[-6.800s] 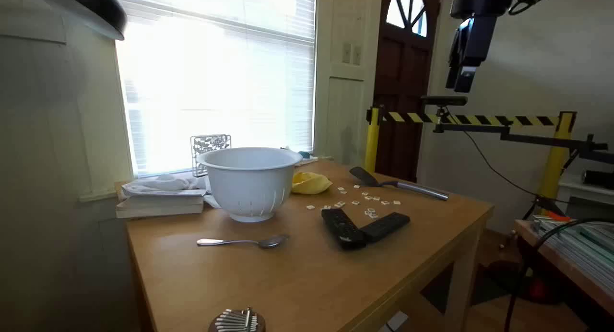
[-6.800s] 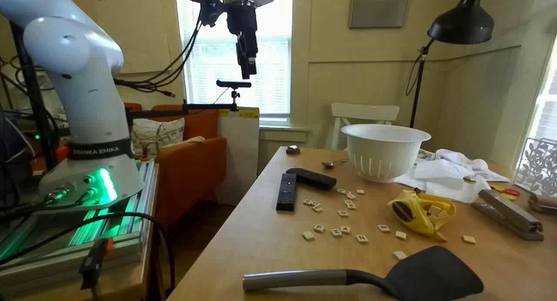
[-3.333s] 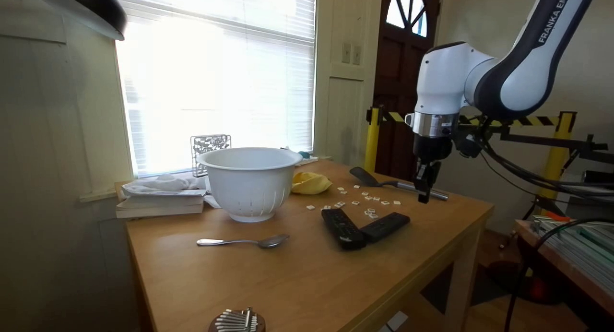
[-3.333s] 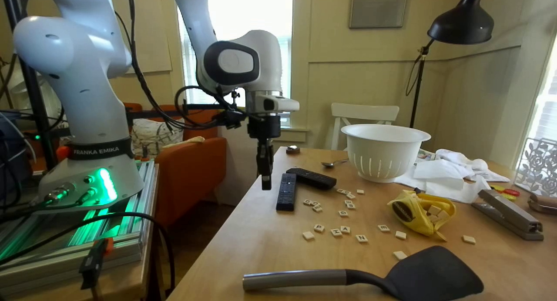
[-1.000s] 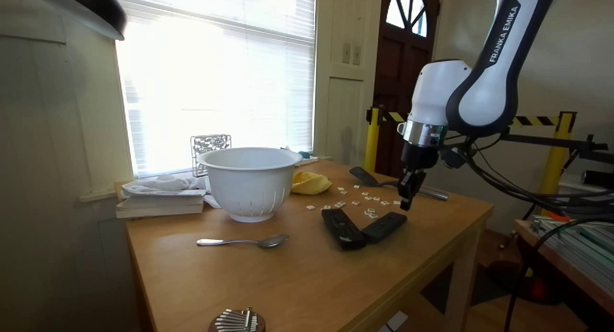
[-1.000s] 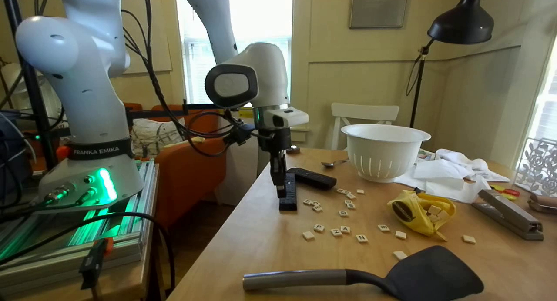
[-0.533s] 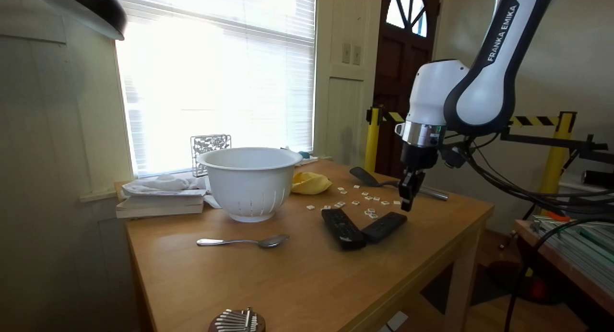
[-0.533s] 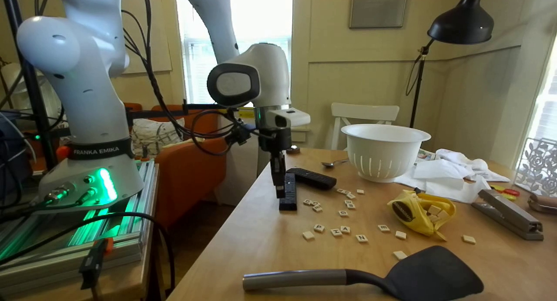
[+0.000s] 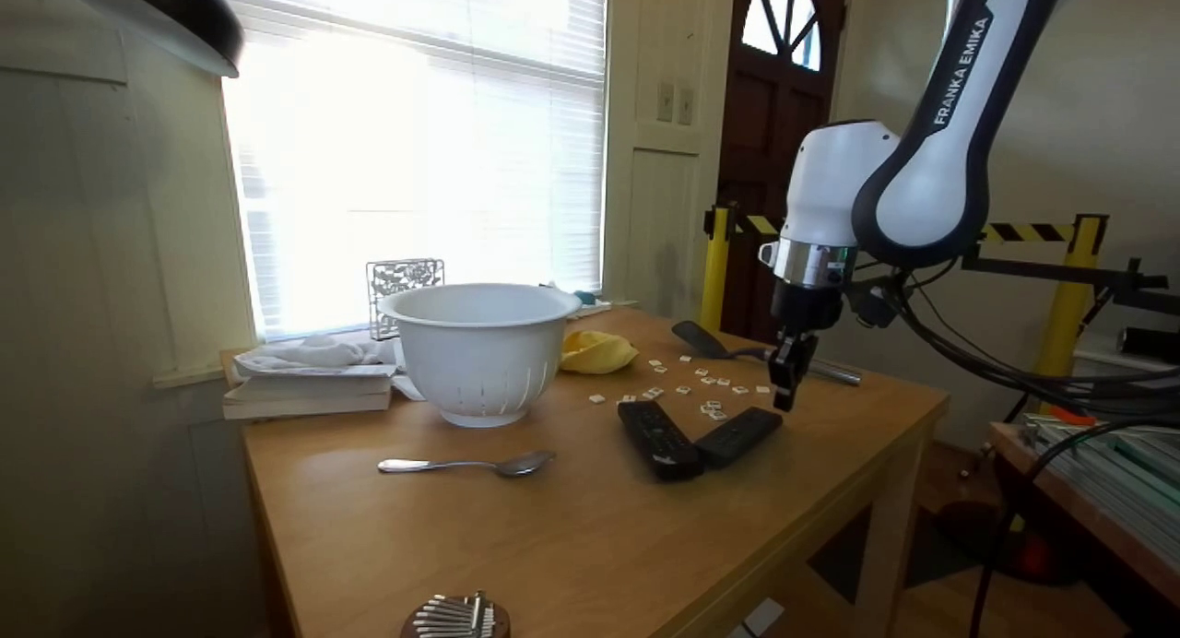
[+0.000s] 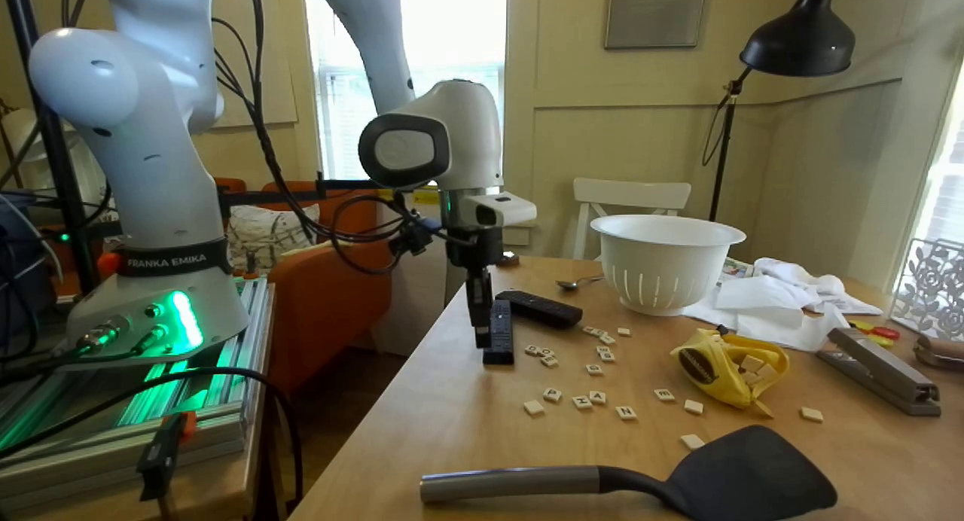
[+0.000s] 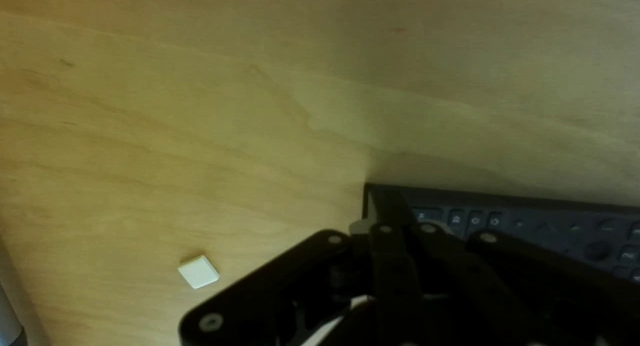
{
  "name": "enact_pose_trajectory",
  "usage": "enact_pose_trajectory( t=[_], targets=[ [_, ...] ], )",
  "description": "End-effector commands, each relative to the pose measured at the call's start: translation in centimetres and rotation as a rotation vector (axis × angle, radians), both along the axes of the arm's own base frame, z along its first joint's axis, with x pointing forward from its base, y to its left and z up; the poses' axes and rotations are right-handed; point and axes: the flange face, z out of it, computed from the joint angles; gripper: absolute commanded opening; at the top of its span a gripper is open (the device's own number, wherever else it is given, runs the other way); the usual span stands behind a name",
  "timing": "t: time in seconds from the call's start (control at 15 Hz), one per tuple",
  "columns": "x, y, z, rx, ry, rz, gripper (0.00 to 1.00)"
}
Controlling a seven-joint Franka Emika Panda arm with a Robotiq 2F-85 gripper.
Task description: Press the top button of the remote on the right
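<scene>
Slim remote (image 9: 740, 435): one, flat on the surface (image 9: 553, 527); its keys (image 11: 475, 220) bear symbols distinct in the wrist view alone. Fingers (image 10: 480, 303): together, at one end of the slim remote; contact cannot be told. Wide black remote (image 9: 659, 440): just beside the slim remote, in both exterior views. Tiles (image 10: 581, 403): several, near the slim remote, letters legible only in an exterior view.
</scene>
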Motion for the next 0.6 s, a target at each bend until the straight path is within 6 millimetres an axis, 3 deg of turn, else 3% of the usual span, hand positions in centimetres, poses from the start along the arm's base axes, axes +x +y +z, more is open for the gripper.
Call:
enact_pose_trajectory(
  t=[0.0, 0.53],
  targets=[
    [0.44, -0.61, -0.69, -0.006, 0.008, 0.0, 0.0],
    [0.69, -0.68, -1.22, 0.001, 0.014, 0.025, 0.0]
  ],
)
